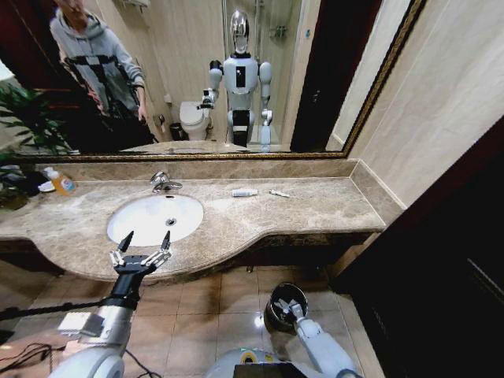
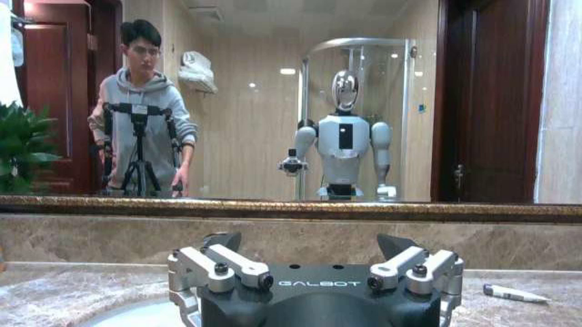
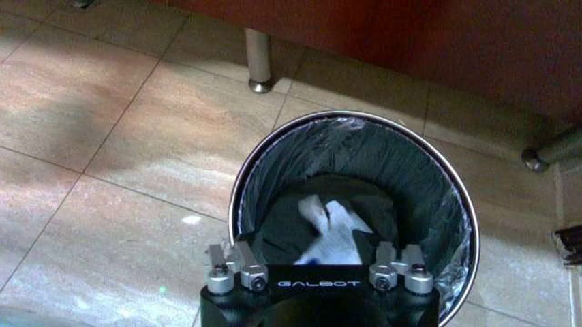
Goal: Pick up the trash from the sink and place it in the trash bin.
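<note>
Right gripper (image 3: pixel 314 272) hangs directly over the mouth of the trash bin (image 3: pixel 272 146), its fingers spread and nothing between them. Its fingertips are hidden behind its own body in the right wrist view, so only the knuckles show. Just beyond them, inside the bin's dark liner, lies a crumpled white piece of trash (image 3: pixel 332 228); what kind of item it is cannot be made out. From the head camera the same gripper (image 1: pixel 290 309) sits low over the bin (image 1: pixel 276 303) on the tiled floor, and the white piece can be seen there beside its fingers.

Left gripper (image 1: pixel 140 253) is held at the counter's front edge, fingers wide apart and holding nothing, with the sink (image 1: pixel 126 224) just ahead of it. Well off to its right, on the marble behind the basin's level, lie a short white tube (image 1: pixel 245 192) and a long flat packet (image 1: pixel 279 193). The left wrist view catches the packet (image 2: pixel 514 293) and cuts off most of the sink.
</note>
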Tool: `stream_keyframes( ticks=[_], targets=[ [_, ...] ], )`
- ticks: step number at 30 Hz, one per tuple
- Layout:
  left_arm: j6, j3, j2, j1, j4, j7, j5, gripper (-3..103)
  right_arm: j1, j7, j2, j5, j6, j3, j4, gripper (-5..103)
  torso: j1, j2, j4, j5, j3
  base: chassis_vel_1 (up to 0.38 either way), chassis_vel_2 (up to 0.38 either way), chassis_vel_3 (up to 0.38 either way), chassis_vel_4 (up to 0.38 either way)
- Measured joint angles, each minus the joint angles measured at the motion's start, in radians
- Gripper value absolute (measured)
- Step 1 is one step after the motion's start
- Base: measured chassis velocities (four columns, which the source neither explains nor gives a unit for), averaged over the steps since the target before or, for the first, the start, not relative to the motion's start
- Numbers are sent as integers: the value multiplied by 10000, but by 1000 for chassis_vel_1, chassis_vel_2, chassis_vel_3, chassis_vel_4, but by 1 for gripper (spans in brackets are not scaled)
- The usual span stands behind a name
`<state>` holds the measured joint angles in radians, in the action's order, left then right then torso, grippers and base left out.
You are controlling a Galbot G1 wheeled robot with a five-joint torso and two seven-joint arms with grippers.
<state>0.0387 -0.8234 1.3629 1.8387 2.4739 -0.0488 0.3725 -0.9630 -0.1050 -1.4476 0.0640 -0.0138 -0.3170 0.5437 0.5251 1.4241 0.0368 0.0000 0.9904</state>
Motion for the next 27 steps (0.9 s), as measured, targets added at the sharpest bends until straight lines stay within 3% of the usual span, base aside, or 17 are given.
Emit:
stream_keyframes(
  ticks=[3,4,6,8,9,21,25,27],
  targets=[
    [0,0,0,0,0,0,0,100,-102,8,4,47,10,1,134,83,0,0,0,0,0,0,0,0,0],
    [0,0,0,0,0,0,0,100,-102,8,4,47,10,1,134,83,0,0,0,0,0,0,0,0,0],
    [0,0,0,0,0,0,0,100,-197,13,4,47,-1,2,296,93,0,0,0,0,0,0,0,0,0],
    [0,0,0,0,0,0,0,100,-240,15,5,47,-6,2,366,93,0,0,0,0,0,0,0,0,0],
    [0,0,0,0,0,0,0,100,-336,19,6,48,-27,3,513,99,0,0,0,0,0,0,0,0,0],
    [0,0,0,0,0,0,0,100,-895,126,-118,289,-109,-226,1377,100,0,0,0,1,0,0,0,0,0],
    [0,0,0,0,0,-1,0,100,-1581,229,105,-452,-128,-381,2861,100,0,0,1,1,0,0,0,0,0],
    [0,0,0,0,0,0,0,100,-2275,426,305,-903,467,-598,4130,100,-1,0,-1,2,0,0,0,0,0]
  ],
)
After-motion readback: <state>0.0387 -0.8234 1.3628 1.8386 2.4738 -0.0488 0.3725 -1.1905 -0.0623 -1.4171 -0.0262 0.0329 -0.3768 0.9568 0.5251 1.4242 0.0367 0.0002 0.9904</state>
